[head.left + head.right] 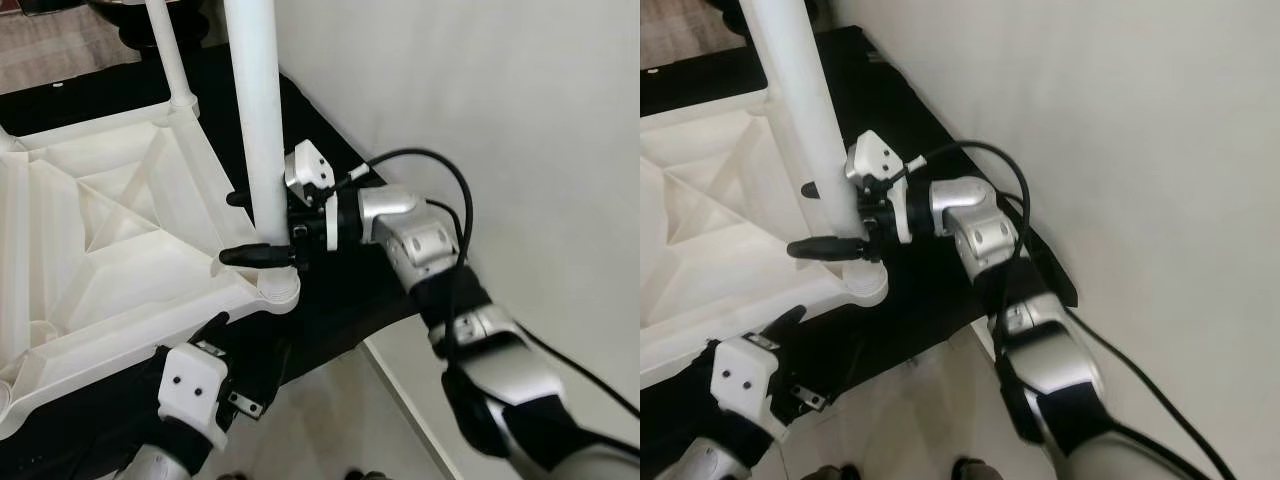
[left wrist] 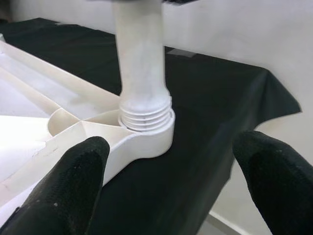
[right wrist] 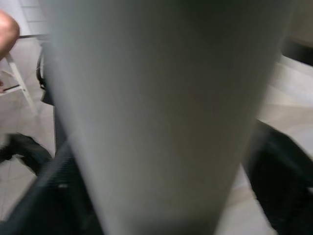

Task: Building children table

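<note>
Threads still show at the socket (image 2: 146, 128), so we keep our right claw (image 1: 262, 226) open around the leg (image 1: 258, 120), to twist squarely; left claw (image 2: 171, 176) wide below.

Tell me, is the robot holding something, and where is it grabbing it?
No. The right pincer is open around the white table leg, low down, just above its threaded end. The left pincer holds nothing.

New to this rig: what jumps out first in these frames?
The white leg standing upright in the corner socket of the upturned white tabletop, its threads still partly exposed. The right claw is open around the leg just above the socket. The left claw hovers open by the tabletop's near corner, over the black cloth.
</note>
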Available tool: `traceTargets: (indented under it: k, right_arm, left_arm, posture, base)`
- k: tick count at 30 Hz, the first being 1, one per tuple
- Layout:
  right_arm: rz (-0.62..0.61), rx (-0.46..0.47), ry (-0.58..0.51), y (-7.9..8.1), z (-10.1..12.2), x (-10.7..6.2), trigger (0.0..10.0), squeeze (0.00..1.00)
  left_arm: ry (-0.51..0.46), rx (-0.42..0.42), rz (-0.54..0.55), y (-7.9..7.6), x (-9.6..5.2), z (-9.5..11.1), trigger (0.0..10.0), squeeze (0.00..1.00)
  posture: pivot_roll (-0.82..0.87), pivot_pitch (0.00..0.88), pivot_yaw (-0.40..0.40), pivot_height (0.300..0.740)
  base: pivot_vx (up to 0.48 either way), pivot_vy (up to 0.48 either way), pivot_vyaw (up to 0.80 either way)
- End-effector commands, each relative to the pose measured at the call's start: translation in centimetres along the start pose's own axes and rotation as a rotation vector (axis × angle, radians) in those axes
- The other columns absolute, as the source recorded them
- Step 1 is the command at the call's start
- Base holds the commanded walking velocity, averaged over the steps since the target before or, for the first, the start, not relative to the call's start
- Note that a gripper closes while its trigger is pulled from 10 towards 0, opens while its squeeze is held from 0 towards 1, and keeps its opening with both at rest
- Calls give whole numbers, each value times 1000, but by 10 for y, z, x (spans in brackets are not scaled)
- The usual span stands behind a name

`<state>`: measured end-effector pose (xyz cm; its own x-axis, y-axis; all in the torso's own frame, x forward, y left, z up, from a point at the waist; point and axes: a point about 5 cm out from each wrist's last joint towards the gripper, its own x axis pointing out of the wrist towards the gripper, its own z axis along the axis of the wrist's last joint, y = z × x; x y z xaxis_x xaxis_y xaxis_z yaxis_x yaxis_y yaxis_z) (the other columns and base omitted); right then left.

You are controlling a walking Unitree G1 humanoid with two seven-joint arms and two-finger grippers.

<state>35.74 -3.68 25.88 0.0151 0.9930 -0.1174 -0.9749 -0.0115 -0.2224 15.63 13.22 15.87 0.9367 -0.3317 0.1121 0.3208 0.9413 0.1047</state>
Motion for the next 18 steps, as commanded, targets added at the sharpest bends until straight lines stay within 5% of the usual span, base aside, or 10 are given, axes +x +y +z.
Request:
traceTargets:
  k: [1, 15, 17, 18]
  right_arm:
    - [30, 2, 37, 1, -8, 1, 0, 0]
    - [-228, 124, 135, -4, -53, -28, 0, 0]
    - [-557, 190, 173, -2, -70, -34, 0, 0]
    - [-557, 190, 173, -2, -70, -34, 0, 0]
  left_arm:
    - [20, 35, 8, -1, -5, 1, 10000, 0]
    - [17, 15, 152, -4, -26, 5, 10000, 0]
    - [18, 10, 172, -5, -28, 3, 10000, 0]
    - [18, 10, 172, -5, -28, 3, 10000, 0]
  posture:
    - [146, 227, -53, 740]
    - [94, 211, -70, 740]
    - [74, 201, -84, 740]
    - [74, 201, -84, 740]
  base:
    - [0, 0, 0]
    - [0, 0, 0]
    - [0, 0, 0]
    - [0, 0, 0]
